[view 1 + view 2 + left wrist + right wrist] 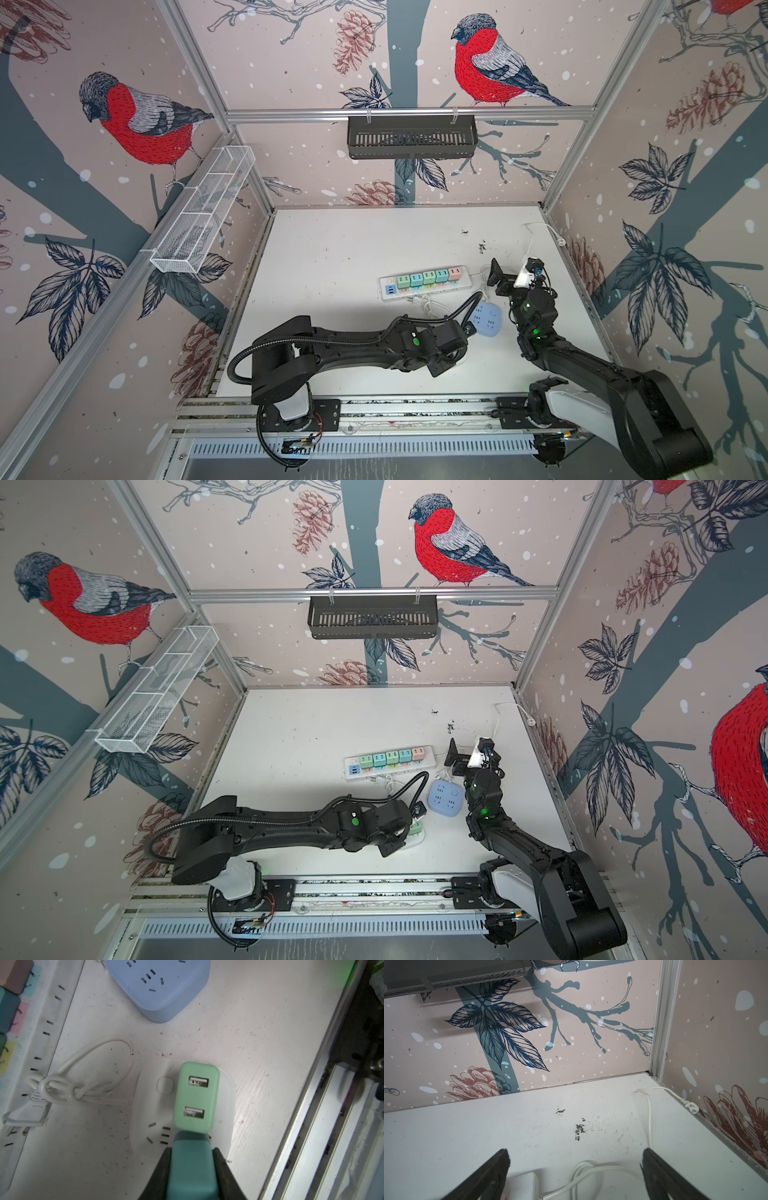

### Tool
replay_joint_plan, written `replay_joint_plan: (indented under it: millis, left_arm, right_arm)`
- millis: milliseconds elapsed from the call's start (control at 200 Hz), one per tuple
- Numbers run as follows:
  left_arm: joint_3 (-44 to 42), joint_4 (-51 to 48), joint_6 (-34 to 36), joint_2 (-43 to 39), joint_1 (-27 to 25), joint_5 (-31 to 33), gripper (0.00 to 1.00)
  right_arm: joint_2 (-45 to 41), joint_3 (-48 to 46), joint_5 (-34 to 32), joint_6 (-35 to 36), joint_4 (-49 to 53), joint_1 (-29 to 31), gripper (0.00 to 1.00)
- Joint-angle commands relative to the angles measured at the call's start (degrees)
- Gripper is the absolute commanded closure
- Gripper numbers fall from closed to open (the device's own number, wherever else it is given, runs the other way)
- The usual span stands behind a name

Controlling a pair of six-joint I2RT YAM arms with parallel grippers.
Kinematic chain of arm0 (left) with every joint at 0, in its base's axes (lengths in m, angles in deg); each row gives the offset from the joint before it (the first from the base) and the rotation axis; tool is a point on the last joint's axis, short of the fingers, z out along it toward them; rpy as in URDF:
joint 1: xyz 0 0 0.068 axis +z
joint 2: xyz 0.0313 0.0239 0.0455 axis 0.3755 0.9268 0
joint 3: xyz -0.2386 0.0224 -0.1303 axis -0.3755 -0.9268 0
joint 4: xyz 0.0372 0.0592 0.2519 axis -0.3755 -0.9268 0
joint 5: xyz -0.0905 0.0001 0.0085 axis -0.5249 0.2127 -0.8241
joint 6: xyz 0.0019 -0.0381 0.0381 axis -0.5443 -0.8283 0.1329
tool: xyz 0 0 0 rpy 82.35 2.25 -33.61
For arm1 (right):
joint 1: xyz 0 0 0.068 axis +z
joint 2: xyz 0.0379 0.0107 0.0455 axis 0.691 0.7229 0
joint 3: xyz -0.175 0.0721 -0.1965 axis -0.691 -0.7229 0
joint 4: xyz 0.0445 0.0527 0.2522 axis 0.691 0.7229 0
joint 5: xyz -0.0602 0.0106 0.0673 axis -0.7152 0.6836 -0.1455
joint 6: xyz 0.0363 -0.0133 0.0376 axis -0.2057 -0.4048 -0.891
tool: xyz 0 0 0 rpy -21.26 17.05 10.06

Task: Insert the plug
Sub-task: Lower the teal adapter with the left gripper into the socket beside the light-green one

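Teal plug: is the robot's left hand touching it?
Touching. The left wrist view shows the left hand squeezing the teal plug between its black fingers.

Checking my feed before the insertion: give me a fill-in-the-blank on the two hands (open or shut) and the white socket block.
1. The left hand is ___ on the teal plug.
2. The right hand is ___ and holds nothing.
3. The white socket block holds ___ plugged-in adapter, light green.
Missing words: shut; open; one.
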Motion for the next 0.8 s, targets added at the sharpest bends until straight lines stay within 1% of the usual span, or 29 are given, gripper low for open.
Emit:
replay_joint_plan:
  millis: [0,405,695,795]
  left_arm:
    - [0.38,-2.00,-0.40,1.02,-0.13,-0.24,1.00]
    - [1.90,-4.37,-0.40,3.28,-0.08,1.11,1.00]
    - [2.35,-5.48,0.91,5.39,-0.08,-1.17,1.00]
    - [2.14,-5.26,1.70,5.88,-0.07,-3.30,1.00]
  right_arm:
    - [0.08,0.38,0.13,0.46,-0.26,-0.02,0.00]
    - [0.10,0.46,0.03,0.50,-0.23,0.00,0.00]
    - [0.28,0.63,0.16,0.44,-0.07,-0.04,0.00]
    - [0.34,0.64,0.22,0.45,0.06,0.00,0.00]
